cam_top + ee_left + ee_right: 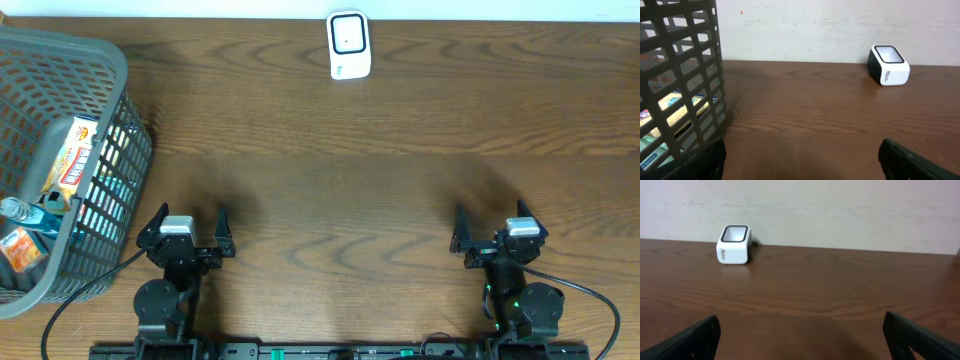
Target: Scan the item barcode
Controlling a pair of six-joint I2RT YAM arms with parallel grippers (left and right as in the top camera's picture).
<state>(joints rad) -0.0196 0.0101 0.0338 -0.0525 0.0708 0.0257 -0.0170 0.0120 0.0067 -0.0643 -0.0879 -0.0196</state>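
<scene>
Task not yet started: items (75, 155) sit in the basket (118, 75), well apart from the scanner (349, 45); my left hand (190, 218) and right hand (490, 215) both spread wide, holding nothing

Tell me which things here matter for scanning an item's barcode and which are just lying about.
For the job:
- white scanner at the table's far edge
- snack packet and bottle in the basket, possible items to scan
- left gripper and right gripper, both open and empty

Just there:
- grey basket itself, only a container
- wooden table
</scene>
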